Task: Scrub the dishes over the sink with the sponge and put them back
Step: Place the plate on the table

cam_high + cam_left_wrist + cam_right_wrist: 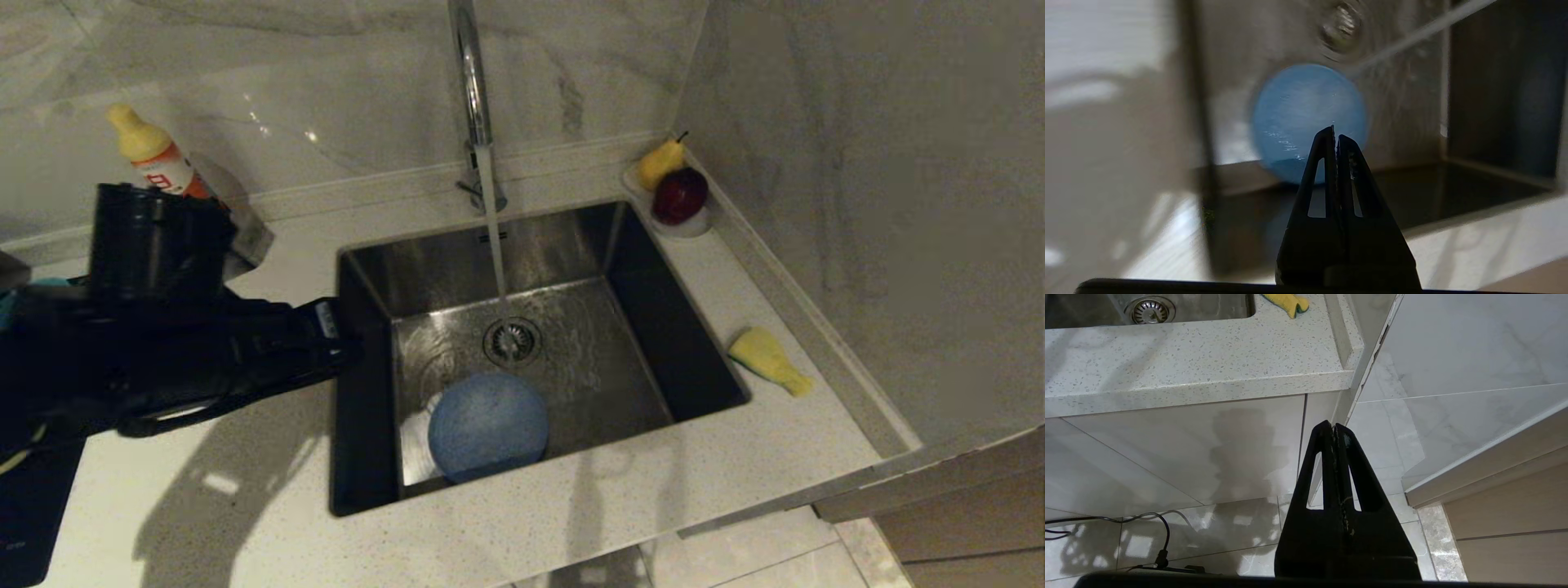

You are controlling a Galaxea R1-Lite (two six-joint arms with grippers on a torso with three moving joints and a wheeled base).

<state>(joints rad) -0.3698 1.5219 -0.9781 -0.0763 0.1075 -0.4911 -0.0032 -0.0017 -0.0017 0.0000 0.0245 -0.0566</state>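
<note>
Left gripper clenched, empty, hovering over counter at sink's left rim. Blue dish lies upside down on basin floor, ahead of and below your tips, near front wall. You likely need jaws parted before descent; dome gives no pinch, so go for its rim. Room: rim edge directly under the wrist, front wall tight behind dish, water stream and tap beyond it. Sponge far side of sink, well apart. Right gripper clenched, parked in front of counter.

blue plate in sink, tap running, sponge on counter
</note>
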